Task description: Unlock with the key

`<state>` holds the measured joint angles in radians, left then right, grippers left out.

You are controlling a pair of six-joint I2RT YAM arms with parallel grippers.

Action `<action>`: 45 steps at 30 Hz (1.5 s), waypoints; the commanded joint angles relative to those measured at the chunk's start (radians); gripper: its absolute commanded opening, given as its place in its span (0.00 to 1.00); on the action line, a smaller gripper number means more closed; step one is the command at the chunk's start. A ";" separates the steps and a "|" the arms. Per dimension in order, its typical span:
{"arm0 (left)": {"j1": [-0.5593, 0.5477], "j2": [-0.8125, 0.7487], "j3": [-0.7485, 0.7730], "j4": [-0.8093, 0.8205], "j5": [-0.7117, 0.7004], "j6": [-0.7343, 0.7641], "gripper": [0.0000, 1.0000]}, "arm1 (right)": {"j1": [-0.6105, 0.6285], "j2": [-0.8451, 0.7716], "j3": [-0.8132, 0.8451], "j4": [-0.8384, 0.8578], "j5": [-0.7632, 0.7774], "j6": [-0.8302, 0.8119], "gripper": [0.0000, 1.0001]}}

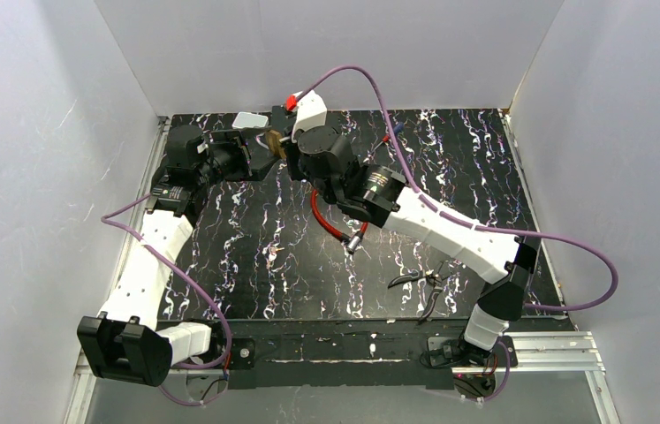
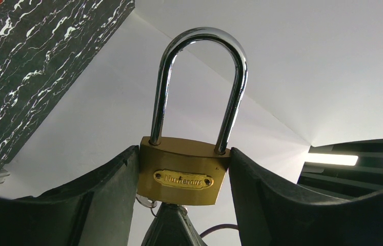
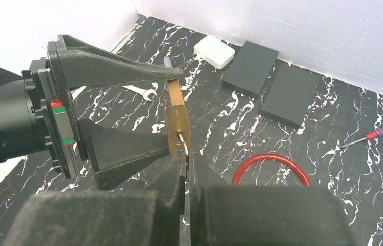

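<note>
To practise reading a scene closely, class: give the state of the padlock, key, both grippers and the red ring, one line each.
Brass padlock with chrome shackle: closed, both shackle legs seated in the body.
Small silver key: inserted in the padlock's keyhole.
Left gripper: shut on the padlock's body.
Right gripper: shut on the key.
Thin red ring: lying flat, apart from both grippers.
</note>
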<state>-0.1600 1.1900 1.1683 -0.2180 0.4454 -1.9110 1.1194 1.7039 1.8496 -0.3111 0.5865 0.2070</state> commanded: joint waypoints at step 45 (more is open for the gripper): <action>-0.009 -0.008 0.083 0.084 0.071 0.000 0.00 | -0.046 0.078 0.052 0.036 -0.091 0.023 0.01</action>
<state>-0.1562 1.2076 1.1763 -0.2295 0.4252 -1.9095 1.0882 1.7496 1.8866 -0.3183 0.5423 0.2104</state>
